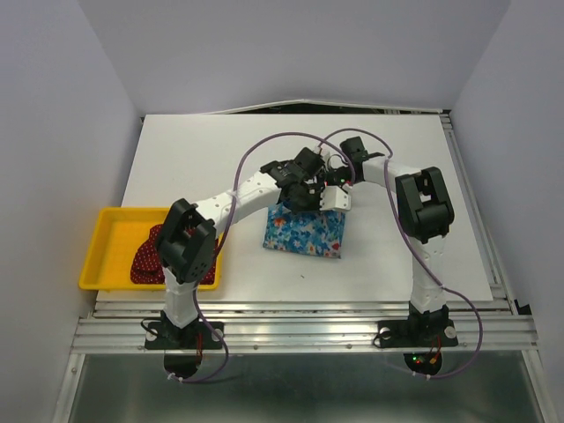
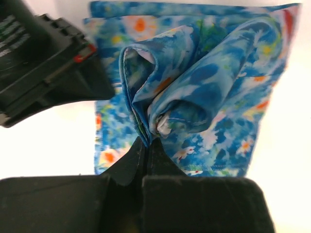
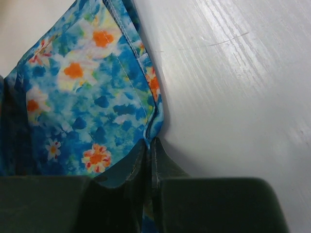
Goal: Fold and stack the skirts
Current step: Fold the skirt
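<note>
At the frame's lower left, the yellow plastic tray (image 1: 92,264) holds the dark red dotted cloth skirt (image 1: 145,260), partly hidden by the left arm (image 1: 233,198). That arm reaches up and right to the centre, its left gripper (image 2: 147,141) clenched on a bunched fold of the bright blue flowered cloth skirt (image 1: 304,233) on the white table (image 1: 220,150). The right arm (image 1: 423,203) bends leftward from lower right, and the right gripper (image 3: 149,141) pinches the same skirt's hem. Two skirts, one tray

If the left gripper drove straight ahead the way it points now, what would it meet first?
The left gripper is shut on the blue skirt, so its bunched fold comes first; depth beyond is unclear.
</note>
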Tool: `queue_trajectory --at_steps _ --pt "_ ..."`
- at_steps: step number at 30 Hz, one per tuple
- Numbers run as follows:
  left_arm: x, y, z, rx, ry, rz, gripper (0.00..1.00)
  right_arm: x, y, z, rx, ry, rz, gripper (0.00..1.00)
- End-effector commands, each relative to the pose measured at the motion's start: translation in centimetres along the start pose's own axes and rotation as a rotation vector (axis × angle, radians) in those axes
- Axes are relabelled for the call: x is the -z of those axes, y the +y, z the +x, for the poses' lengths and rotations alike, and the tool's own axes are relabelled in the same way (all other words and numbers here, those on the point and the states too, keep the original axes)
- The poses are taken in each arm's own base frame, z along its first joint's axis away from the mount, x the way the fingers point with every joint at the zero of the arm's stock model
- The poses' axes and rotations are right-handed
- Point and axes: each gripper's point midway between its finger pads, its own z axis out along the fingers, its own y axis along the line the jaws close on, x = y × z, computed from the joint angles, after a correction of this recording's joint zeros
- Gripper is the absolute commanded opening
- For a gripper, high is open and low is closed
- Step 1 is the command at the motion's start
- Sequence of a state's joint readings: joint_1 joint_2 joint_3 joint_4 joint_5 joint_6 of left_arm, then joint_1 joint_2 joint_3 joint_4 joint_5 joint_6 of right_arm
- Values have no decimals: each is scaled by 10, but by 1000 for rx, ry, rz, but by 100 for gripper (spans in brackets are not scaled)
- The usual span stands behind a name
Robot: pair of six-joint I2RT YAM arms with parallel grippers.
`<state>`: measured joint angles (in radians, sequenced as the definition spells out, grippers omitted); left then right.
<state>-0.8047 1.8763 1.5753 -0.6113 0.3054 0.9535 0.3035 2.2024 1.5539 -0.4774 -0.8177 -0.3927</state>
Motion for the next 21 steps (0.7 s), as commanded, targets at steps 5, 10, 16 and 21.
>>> queue_trajectory --at_steps 5,10,16,21 --pt "-4 69 -12 -31 -45 -239 0 -10 16 33 -68 92 -66 7" --pt "-21 76 0 -48 -29 -282 0 -11 18 32 -77 86 -85 7" --pt "-47 66 12 -46 -32 -262 0 -13 16 29 -77 87 -92 7" --pt "-63 42 24 -34 -15 -195 0 -13 8 19 -66 82 -62 9"
